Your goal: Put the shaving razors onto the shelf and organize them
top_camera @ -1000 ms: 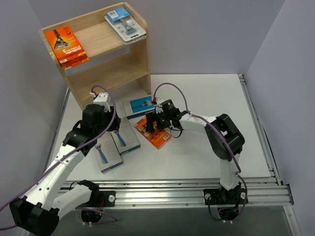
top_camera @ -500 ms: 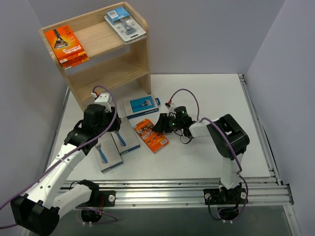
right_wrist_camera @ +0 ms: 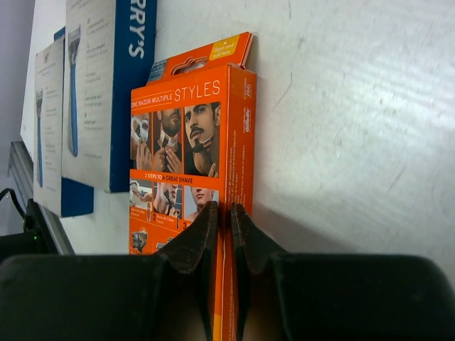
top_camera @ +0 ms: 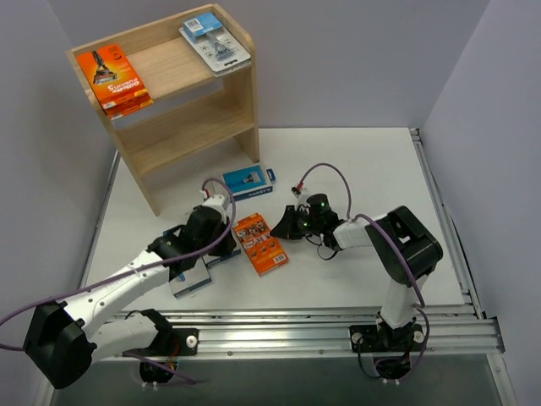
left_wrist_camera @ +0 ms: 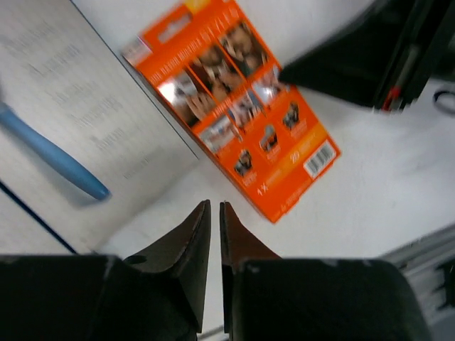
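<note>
Tabletop [top_camera: 363, 169] holds four razor packs [top_camera: 262, 245], shelf [top_camera: 245, 93] two; left pincer [left_wrist_camera: 215, 204], right pincer [right_wrist_camera: 225, 208] both closed.

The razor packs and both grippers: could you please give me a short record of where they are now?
shelf top: orange pack on the left, blister pack on the right
table: orange box and grey-and-blue box, not yet shelved
left gripper: nearly shut, empty, over the table beside the orange box
right gripper: shut, tips at the orange box's edge
</note>
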